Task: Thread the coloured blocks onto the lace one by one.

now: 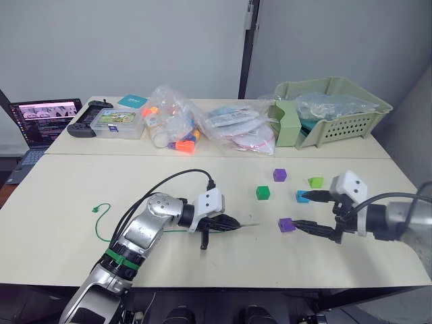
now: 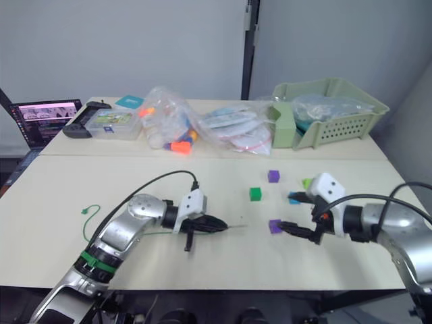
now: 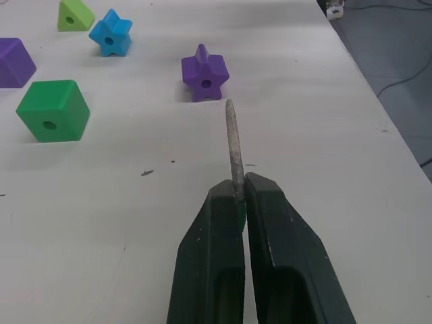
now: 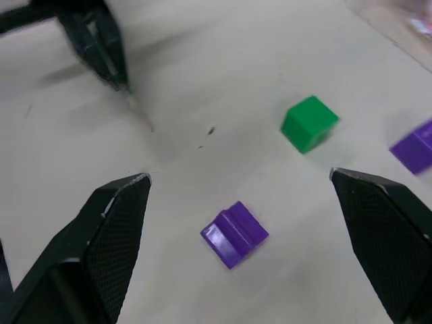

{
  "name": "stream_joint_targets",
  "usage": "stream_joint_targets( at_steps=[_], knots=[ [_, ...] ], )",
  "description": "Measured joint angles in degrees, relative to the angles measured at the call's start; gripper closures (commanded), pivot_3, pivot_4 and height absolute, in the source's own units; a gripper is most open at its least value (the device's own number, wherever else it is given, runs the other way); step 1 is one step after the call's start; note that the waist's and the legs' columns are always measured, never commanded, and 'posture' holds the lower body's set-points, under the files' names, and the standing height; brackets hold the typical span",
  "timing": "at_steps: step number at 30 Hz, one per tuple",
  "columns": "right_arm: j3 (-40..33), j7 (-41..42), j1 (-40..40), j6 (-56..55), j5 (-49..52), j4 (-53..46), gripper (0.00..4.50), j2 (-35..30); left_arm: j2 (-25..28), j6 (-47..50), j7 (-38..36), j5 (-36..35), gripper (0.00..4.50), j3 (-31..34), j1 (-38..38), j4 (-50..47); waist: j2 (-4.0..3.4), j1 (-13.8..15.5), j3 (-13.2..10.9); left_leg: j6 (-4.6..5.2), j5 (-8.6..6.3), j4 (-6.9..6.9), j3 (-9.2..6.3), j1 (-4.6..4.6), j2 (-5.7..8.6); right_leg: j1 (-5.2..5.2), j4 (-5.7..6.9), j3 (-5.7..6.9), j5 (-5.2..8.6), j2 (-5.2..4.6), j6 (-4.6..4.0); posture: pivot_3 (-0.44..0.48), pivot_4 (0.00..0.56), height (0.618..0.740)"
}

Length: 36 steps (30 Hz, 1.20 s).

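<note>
My left gripper is shut on the stiff tip of the green lace, which points right toward a purple star block. The cord trails left across the table to a small loop. My right gripper stands open, its fingers on either side of the purple star block and apart from it. A blue star block lies close to its far finger. A dark green cube, a purple cube and a lime green block lie just beyond.
Along the back of the table stand a pale green basket, clear plastic bags of toys, a clear box and a black controller. A laptop sits at the far left.
</note>
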<state>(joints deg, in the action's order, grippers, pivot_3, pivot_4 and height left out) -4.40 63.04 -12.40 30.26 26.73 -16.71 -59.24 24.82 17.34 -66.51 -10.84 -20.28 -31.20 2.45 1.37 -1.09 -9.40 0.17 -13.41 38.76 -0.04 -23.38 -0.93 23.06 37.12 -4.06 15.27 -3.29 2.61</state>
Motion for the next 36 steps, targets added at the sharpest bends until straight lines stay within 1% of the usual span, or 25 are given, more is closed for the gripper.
stream_joint_targets(
  at_steps=[2,3,5,11,15,18,23,25,32,36],
  knots=[
    [6.87,4.91,-4.68,-7.58,-6.53,5.23,0.01,-1.42,0.23,0.23,0.49,0.01,4.5,0.22,0.41,-0.43,0.0,0.06,0.0,0.0,0.0,0.01,0.05,-0.01,0.03,0.02,0.0,-0.02,0.0,-0.04,0.0,0.0,0.15,0.737],
    [10.71,7.31,-8.12,-12.56,-10.82,9.26,0.01,-1.19,0.23,0.3,0.75,0.01,4.5,0.25,0.49,-0.63,0.0,0.05,0.0,0.0,0.0,0.05,0.06,0.0,0.03,0.01,-0.01,-0.02,-0.01,-0.05,0.01,0.0,0.15,0.737],
    [15.47,10.55,-12.81,-19.01,-15.8,15.56,0.01,0.27,0.18,0.36,0.99,0.02,4.5,0.19,0.54,-1.15,0.01,0.1,0.0,0.0,0.0,0.05,0.06,0.0,0.04,0.02,0.0,-0.02,-0.01,-0.05,0.02,0.0,0.15,0.737],
    [23.96,16.14,-22.57,-30.57,-25.52,28.11,0.01,4.78,0.3,0.51,2.08,0.69,4.5,0.08,0.48,-1.81,0.0,0.26,0.0,0.0,0.0,0.02,0.04,-0.03,0.04,0.08,0.03,-0.01,-0.02,-0.08,0.0,0.0,0.15,0.737],
    [25.14,17.16,-24.63,-33.09,-28.46,30.91,0.01,6.23,0.12,1.02,2.86,1.16,4.5,0.04,0.5,-2.08,0.0,0.43,0.0,0.0,0.0,0.03,0.02,-0.03,0.04,0.07,0.04,0.01,-0.03,-0.11,-0.01,0.0,0.15,0.737],
    [25.5,17.73,-24.41,-33.34,-29.03,30.81,0.83,7.03,-0.13,1.92,3.24,1.15,4.5,0.06,0.5,-3.04,0.0,0.39,0.0,0.0,0.0,0.03,0.01,-0.02,0.04,0.07,0.05,0.01,-0.03,-0.11,-0.01,0.0,0.15,0.737],
    [25.32,17.79,-22.7,-32.2,-30.0,29.04,2.56,6.81,-0.11,2.47,3.25,1.16,4.5,0.05,0.5,-3.4,0.0,0.4,0.0,0.0,0.0,0.03,0.01,-0.01,0.04,0.07,0.07,0.01,-0.03,-0.11,-0.01,0.0,0.15,0.737],
    [25.27,17.55,-21.88,-30.76,-30.43,26.71,3.15,6.29,-0.26,2.47,3.21,1.24,4.5,0.03,0.47,-3.34,-0.01,0.38,0.0,0.0,0.0,0.04,0.0,-0.01,0.04,0.07,0.08,0.01,-0.03,-0.11,-0.01,0.0,0.15,0.737],
    [22.92,15.51,-18.31,-20.82,-30.47,15.33,3.16,4.36,-2.63,1.99,2.8,1.55,4.5,-0.87,-0.91,-1.5,-0.01,0.46,0.0,0.0,0.0,0.07,-0.02,-0.02,0.06,0.06,0.09,0.02,-0.03,-0.12,-0.01,0.0,0.15,0.737],
    [20.6,13.76,-17.48,-15.21,-30.03,11.09,3.16,4.15,-4.32,1.14,2.43,1.66,4.5,-1.22,-2.8,0.51,-0.01,0.44,0.0,0.0,0.0,0.07,-0.02,-0.01,0.06,0.06,0.09,0.03,-0.03,-0.1,-0.01,0.0,0.15,0.737]
  ],
)
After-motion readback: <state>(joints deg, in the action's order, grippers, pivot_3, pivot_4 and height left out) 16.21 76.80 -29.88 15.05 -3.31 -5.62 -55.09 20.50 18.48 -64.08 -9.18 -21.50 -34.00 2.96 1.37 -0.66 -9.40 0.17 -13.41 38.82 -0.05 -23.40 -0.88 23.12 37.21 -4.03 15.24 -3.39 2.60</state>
